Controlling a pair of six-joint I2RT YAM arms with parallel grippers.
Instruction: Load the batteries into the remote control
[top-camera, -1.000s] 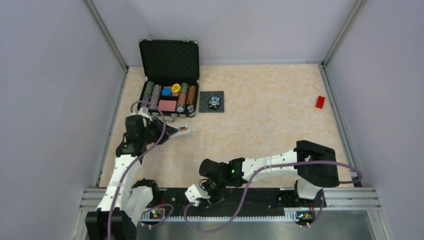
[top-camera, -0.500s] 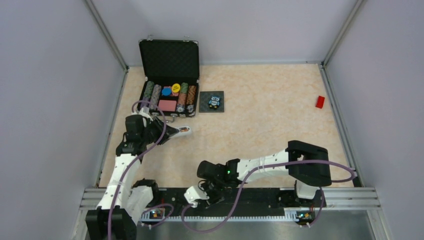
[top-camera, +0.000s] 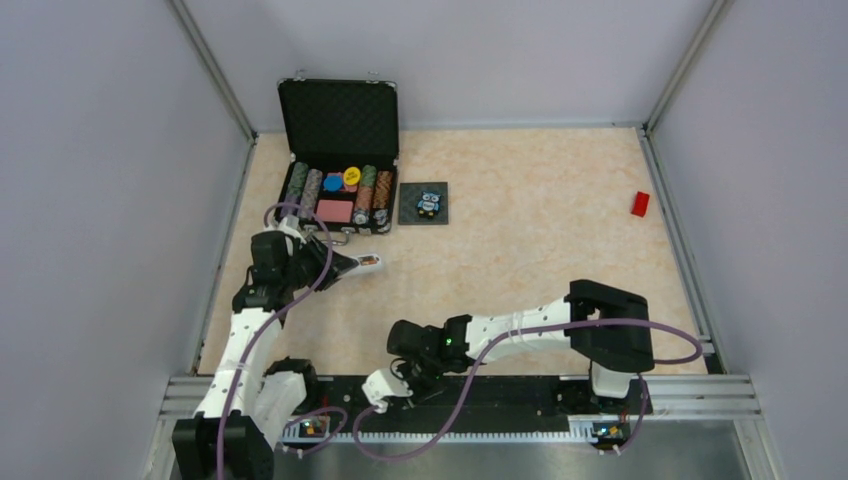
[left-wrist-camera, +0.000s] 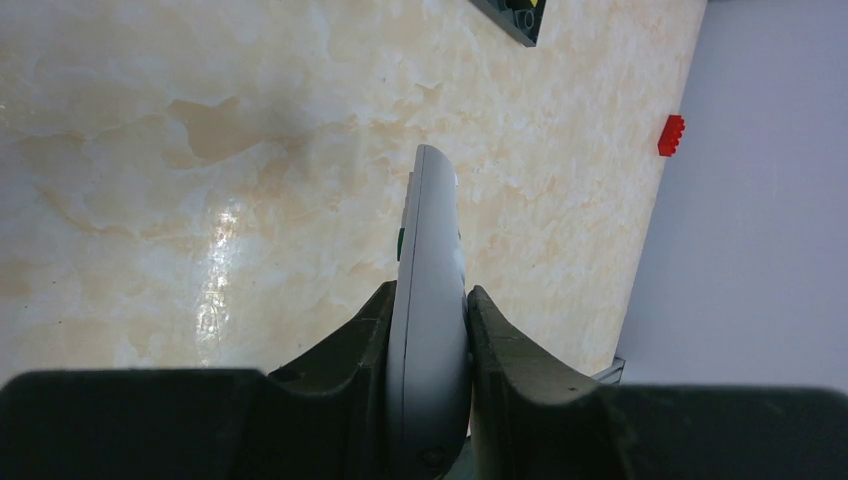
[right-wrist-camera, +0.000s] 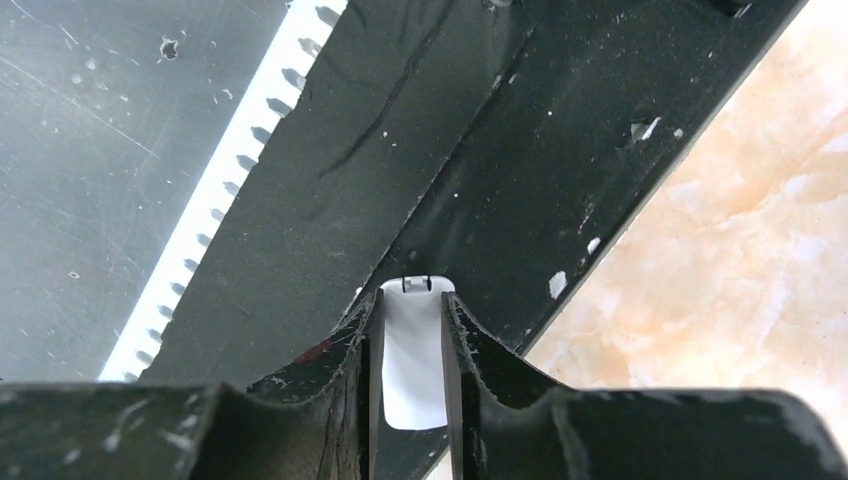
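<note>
Over the left part of the table (top-camera: 520, 230), my left tool (left-wrist-camera: 430, 300) was clenched on the remote control (left-wrist-camera: 430, 220), seen edge-on between its fingers. My right tool (right-wrist-camera: 411, 300), above the black rail (right-wrist-camera: 520, 150) at the near edge, gripped a small white lid (right-wrist-camera: 412, 370), probably the battery cover. I could see the batteries in the remote, so I judged we were at the closing step: next, bring the lid to the remote and fit it over the batteries.
</note>
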